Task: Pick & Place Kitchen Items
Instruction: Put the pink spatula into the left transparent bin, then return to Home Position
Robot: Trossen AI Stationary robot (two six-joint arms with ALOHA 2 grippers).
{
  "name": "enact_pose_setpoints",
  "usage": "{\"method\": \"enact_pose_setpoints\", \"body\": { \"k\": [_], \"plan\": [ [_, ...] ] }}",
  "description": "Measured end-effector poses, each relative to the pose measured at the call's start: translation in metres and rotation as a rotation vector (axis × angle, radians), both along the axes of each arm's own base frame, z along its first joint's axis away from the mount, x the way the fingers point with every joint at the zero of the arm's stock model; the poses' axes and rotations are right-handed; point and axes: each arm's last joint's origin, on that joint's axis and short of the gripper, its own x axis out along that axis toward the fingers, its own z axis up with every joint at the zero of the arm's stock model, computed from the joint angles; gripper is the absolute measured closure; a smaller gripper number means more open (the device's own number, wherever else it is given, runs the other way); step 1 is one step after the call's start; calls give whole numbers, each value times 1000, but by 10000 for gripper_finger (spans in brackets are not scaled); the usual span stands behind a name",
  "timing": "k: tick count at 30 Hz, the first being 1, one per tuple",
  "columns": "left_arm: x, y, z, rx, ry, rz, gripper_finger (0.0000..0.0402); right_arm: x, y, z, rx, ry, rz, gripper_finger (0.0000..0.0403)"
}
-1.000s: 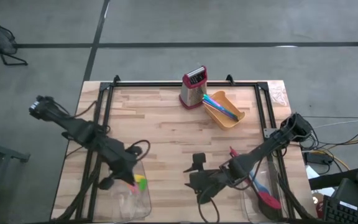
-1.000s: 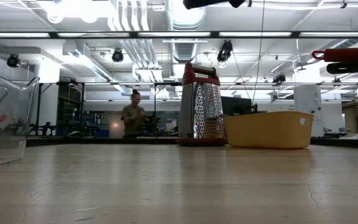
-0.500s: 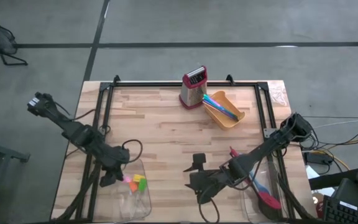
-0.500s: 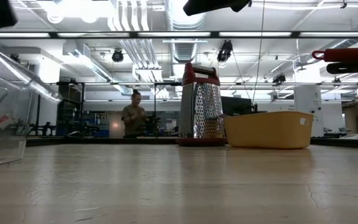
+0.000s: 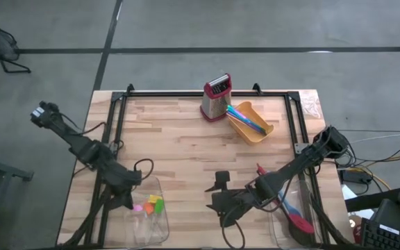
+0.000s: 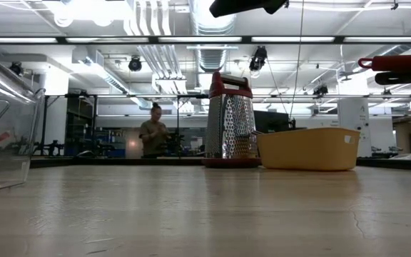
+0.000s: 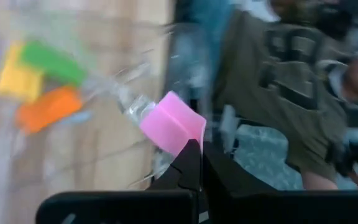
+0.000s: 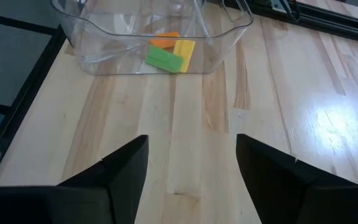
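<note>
Overhead view: the yellow bin [image 5: 254,125] sat at the far side of the wooden table [image 5: 179,149], just beside the box grater [image 5: 216,97], with blue and other coloured utensils [image 5: 246,118] lying in it. Well toward the near edge from the bin, the left gripper [image 5: 126,202] hung at the rim of a clear tray [image 5: 149,217] that held orange, green and yellow pieces [image 5: 150,204]. The right gripper [image 5: 219,201] hovered over bare wood near the table's middle, between that tray and a second clear tray [image 5: 294,215] holding a red and a blue utensil.

Low view: the bin and grater stood side by side across the boards, the clear tray showed at one edge, and a person [image 6: 152,130] stood far back in a lit workshop with ducts overhead.

Left wrist view: the fingers were pressed together on a pink piece [image 7: 172,122] held at their tips, with the others near it.

Right wrist view: the jaws stood wide and empty above the wood, facing the tray of pieces.

Several items looked sorted already; the bin's utensils probably remained.
</note>
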Motion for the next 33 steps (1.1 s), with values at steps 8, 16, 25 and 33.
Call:
{"method": "enact_pose_setpoints", "body": {
  "k": [8,16,25,33],
  "plan": [
    [-7,-4,14,-50,-131,-43,397,0,0,0,4,-7,1,185],
    [-9,0,-5,72,-89,27,394,1,1,-3,7,-24,8,195],
    [-5,2,-47,188,-119,97,330,1,-1,-3,9,-24,3,186],
    [-1,2,-54,216,-229,86,253,6,-9,-3,17,-36,-22,174]
  ]
}}
